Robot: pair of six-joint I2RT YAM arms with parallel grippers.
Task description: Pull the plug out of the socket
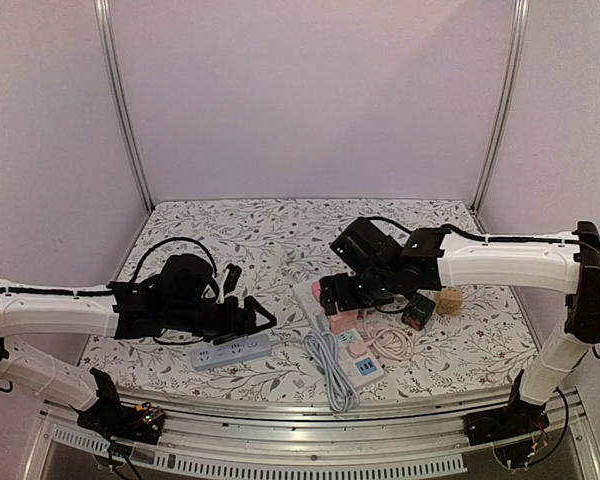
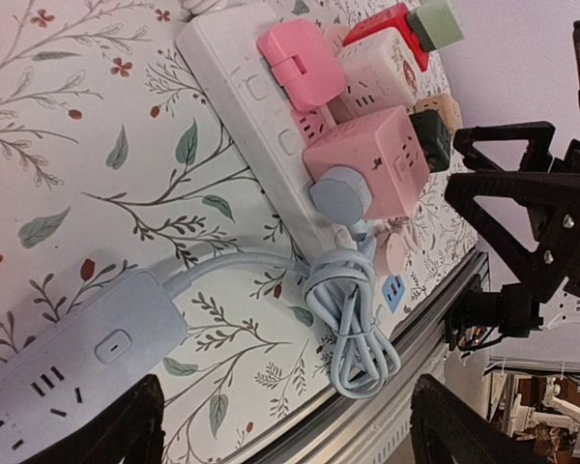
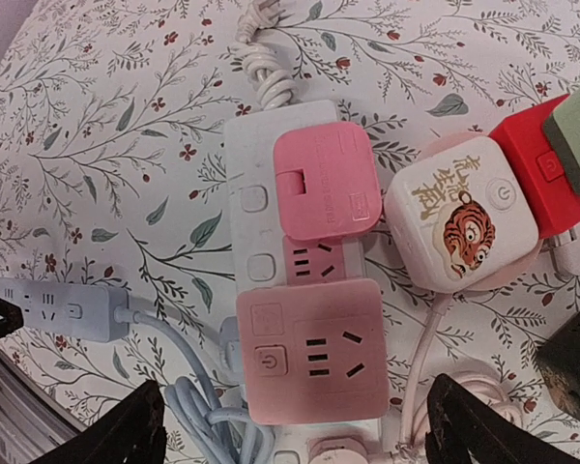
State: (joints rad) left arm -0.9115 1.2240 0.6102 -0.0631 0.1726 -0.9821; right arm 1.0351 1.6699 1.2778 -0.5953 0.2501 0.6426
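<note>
**Plug seated in pink cube socket; both claws apart and empty**

The grey round plug [image 2: 338, 196] sits pushed into the side of a pink cube socket on the white power strip [image 3: 251, 155]. Its pale blue-grey cable [image 2: 353, 319] lies in a tied bundle near the table's [image 3: 97, 116] front edge and runs on to the grey power strip [image 2: 77, 358], which lies to the left, well apart from the white one.

Also mounted on the white strip is a flat pink adapter [image 3: 324, 184]. A tiger-print cube [image 3: 461, 213] stands just to its right.

The left claw [image 2: 285, 430] hangs over the grey strip's near end, fingers spread wide with nothing between them. The right claw [image 3: 300, 435] is above the white strip at the pink cube, fingers likewise wide apart and gripping nothing. Neither claw touches the plug.
</note>
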